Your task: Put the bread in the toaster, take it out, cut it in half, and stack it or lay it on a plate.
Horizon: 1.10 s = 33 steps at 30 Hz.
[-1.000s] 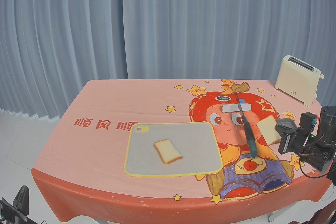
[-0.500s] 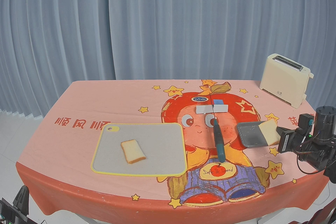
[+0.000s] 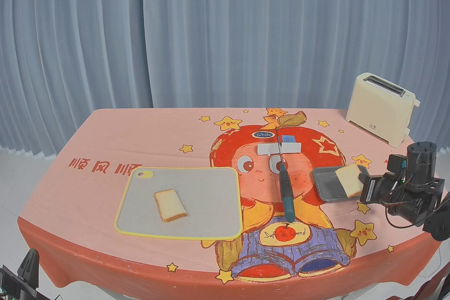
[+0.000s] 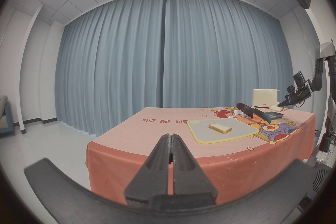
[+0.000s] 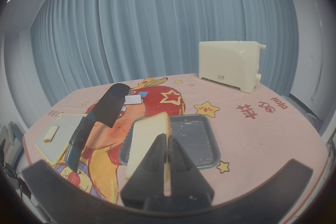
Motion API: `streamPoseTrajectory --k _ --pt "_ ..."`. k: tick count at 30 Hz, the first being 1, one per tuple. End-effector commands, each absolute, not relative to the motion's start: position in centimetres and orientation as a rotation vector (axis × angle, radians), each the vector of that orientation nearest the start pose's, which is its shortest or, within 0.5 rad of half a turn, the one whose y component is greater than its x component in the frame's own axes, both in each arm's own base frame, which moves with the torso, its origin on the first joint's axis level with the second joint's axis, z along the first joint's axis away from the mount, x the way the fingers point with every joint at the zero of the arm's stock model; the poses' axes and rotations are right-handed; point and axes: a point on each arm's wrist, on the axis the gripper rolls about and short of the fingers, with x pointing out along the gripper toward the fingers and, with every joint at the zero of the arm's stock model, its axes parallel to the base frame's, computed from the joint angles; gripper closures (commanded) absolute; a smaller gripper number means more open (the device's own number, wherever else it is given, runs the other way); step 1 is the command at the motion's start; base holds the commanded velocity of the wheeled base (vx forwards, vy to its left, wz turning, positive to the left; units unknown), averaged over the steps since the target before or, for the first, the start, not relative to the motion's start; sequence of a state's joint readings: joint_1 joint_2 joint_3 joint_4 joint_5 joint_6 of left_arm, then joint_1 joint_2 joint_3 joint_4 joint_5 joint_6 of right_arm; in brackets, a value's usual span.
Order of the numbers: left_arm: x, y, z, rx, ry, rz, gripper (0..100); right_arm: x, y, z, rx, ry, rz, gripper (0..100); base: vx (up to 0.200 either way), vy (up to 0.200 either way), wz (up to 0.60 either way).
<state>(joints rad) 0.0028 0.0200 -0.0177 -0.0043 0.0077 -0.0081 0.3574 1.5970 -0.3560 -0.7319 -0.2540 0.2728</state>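
**A:** Where is the bread [image 5: 148, 137]?
**B:** The right gripper [image 3: 362, 183] pinches it nearly upright between its fingers, at the edge of the grey tray [image 3: 328, 186]. I cannot tell whether it touches the tray.
**A:** And the toaster [image 3: 380, 108]?
**B:** It stands at the far right corner of the table [image 3: 140, 137], well apart from the tray.
**A:** What about the board [image 3: 211, 212]?
**B:** A smaller piece [image 3: 170, 205] lies flat on it, toward the left.
**A:** The knife [image 3: 285, 186]?
**B:** It lies between board and tray, with its blade across a small white block [image 3: 267, 149].
**A:** The left gripper [image 4: 171, 139]?
**B:** It hangs low, off the table's left side. Its fingers are pressed together with nothing between them.
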Motion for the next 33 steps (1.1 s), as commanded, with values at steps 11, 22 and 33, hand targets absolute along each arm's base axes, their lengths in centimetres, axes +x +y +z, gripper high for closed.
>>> streamPoseTrajectory --k 11,22,33 --pt "-2.1 0.0 7.6 -0.008 0.017 0.011 100 23.4 8.0 8.6 0.109 0.518 0.023 100 0.0 0.0 0.0" --pt "-2.1 0.0 7.6 -0.008 0.017 0.011 100 24.0 8.2 7.9 0.107 0.511 0.017 100 0.0 0.0 0.0" --pt "-2.1 0.0 7.6 -0.008 0.017 0.009 100 23.9 8.3 8.3 0.113 0.495 0.022 0 0.0 0.0 0.0"
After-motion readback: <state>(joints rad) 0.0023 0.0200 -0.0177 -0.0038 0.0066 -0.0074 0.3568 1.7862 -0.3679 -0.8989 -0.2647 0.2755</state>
